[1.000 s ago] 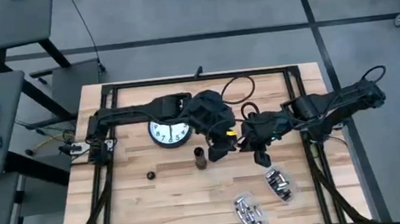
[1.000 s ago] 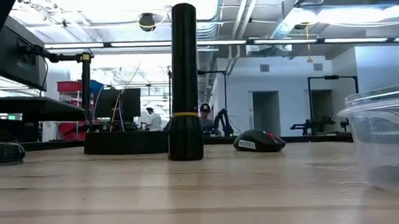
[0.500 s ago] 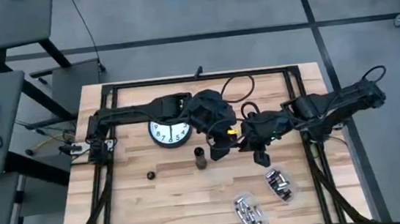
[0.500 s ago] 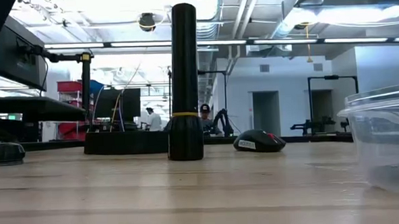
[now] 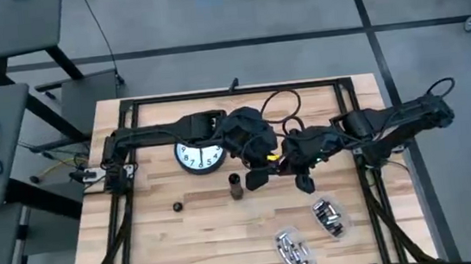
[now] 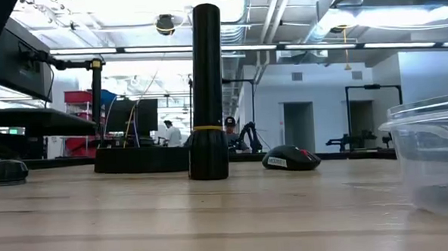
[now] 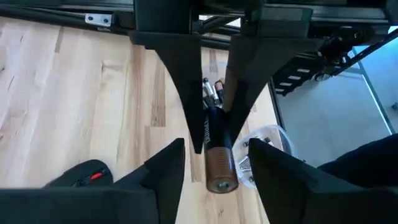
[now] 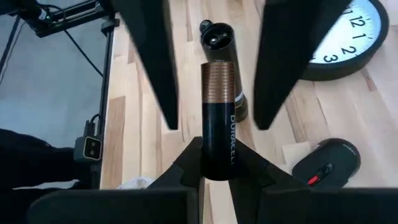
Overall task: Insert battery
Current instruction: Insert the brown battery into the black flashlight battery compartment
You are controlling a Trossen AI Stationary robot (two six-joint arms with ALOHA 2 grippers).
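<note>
A black and copper battery [image 8: 217, 93] is in the air above the table's middle, with my right gripper [image 8: 219, 146] [image 5: 292, 166] shut on it. My left gripper [image 7: 216, 146] [image 5: 256, 178] faces it, open; its two fingers [image 8: 152, 62] stand on either side of the battery's copper end [image 7: 222, 169] without touching it. The black flashlight [image 5: 235, 185] [image 6: 206, 88] stands upright on its wide end just beside them, its open top [image 8: 216, 36] up. Its round cap [image 5: 177, 207] lies on the table farther left. My right gripper pinches the battery's black end [image 8: 219, 152] between its two fingers, coming level from the table's right. The battery sticks out forward along the fingers, its copper end toward my left gripper. It is lifted clear of the table.
A white wall clock [image 5: 199, 155] lies under the left arm. A black mouse [image 8: 324, 163] [image 6: 290, 159] lies near the clock. Two clear containers [image 5: 330, 216] [image 5: 292, 250] with several batteries stand at the near right. A black cable [image 5: 276, 104] loops at the far side.
My right gripper has gone a little toward the table's left and far side with the battery, closing on my left gripper. The battery's copper end now lies between the left gripper's open fingers.
</note>
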